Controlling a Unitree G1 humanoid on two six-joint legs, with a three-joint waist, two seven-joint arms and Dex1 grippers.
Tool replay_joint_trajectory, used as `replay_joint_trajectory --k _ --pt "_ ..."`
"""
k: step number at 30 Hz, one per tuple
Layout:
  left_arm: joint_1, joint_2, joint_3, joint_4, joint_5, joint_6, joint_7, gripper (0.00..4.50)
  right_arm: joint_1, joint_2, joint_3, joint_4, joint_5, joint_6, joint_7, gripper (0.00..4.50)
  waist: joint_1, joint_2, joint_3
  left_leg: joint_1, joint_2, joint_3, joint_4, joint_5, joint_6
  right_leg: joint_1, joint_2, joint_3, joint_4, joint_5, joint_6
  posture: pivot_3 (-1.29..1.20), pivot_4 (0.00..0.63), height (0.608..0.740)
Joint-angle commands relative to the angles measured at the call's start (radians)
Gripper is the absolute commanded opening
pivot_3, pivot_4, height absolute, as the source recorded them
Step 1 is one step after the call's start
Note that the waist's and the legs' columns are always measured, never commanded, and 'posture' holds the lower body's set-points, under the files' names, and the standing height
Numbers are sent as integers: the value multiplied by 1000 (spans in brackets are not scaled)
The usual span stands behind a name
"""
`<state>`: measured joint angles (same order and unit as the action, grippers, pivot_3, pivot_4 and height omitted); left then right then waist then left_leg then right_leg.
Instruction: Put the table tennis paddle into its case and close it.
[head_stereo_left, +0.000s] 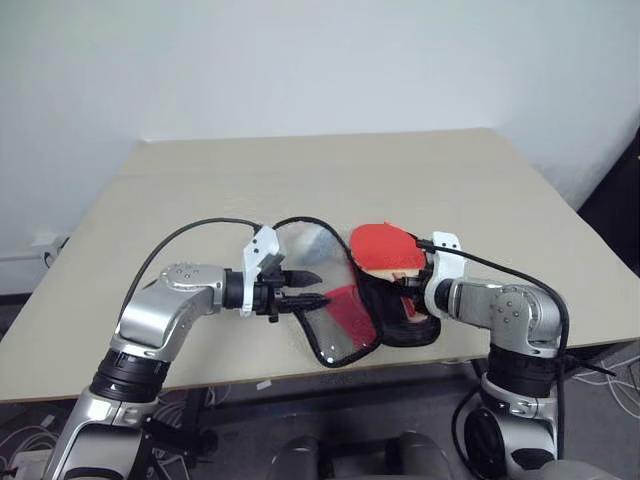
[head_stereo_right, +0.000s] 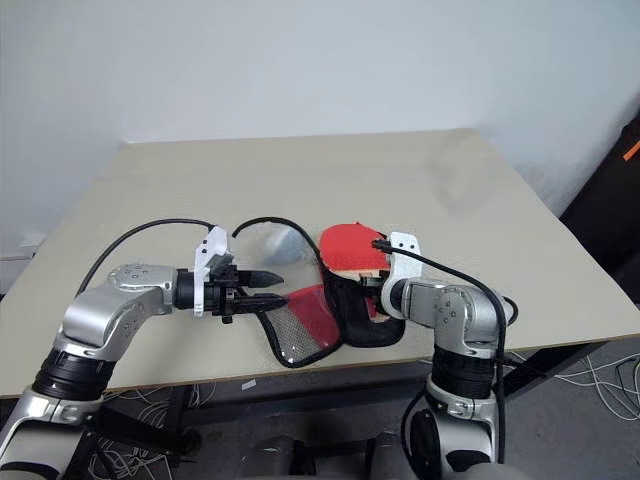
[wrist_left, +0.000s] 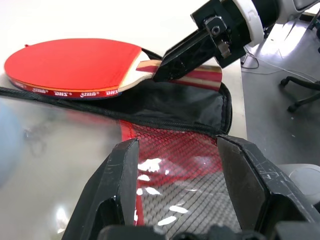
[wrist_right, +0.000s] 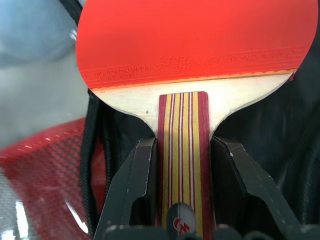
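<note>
Near the front edge of the tabletop (head_stereo_left: 200, 190), the case (head_stereo_left: 345, 320) lies open, its black lining and mesh pocket exposed. Right claw (wrist_right: 181, 165) is clamped on the striped wooden handle of the table tennis paddle (head_stereo_left: 385, 245), whose red face sits over the open case mouth. Left claw (head_stereo_left: 305, 287) is part open at the case flap, not gripping it.

light: bright, even, soft shadows | glare: white glints on case (wrist_left: 170, 200) mesh | blur: near claw fingers (wrist_left: 115, 190), lower frame edge soft
</note>
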<state>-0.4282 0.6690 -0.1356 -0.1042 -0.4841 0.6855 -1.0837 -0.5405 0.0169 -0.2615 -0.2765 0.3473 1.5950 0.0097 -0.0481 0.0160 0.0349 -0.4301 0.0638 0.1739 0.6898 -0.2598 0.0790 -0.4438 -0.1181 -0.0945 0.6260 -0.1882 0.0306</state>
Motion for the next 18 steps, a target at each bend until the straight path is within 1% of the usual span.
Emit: replay_joint_trajectory --k 1,4,9,13,18 --pt "-22 2 13 -8 1 -5 1 2619 -23 9 -31 -49 -30 5 -22 1224 -1 0 0 0 0 1 -2 1 -2 -1 0 0 0 0 -1 0 0 724" --pt "-21 1 10 -6 3 -5 1 2619 -26 12 -44 -64 -33 18 -15 1224 -1 0 0 1 -2 2 -7 4 -7 -2 0 0 -1 3 -6 0 0 724" --pt "-26 0 5 7 12 -12 -2 2619 -12 8 -63 -81 -34 19 -15 1224 -5 0 0 2 -2 2 -11 7 -12 -4 5 0 -1 3 -8 0 0 724" --pt "-30 -3 2 14 15 -16 -4 2619 7 13 -50 -84 -42 19 -13 1224 -6 0 0 2 1 1 -11 8 -12 -4 10 1 -2 3 -8 0 0 724" --pt "-34 -3 -2 18 16 -15 -7 2619 41 20 -24 -80 -52 19 -19 1224 -6 0 0 2 2 1 -11 8 -13 -4 11 1 -2 3 -8 0 0 724"
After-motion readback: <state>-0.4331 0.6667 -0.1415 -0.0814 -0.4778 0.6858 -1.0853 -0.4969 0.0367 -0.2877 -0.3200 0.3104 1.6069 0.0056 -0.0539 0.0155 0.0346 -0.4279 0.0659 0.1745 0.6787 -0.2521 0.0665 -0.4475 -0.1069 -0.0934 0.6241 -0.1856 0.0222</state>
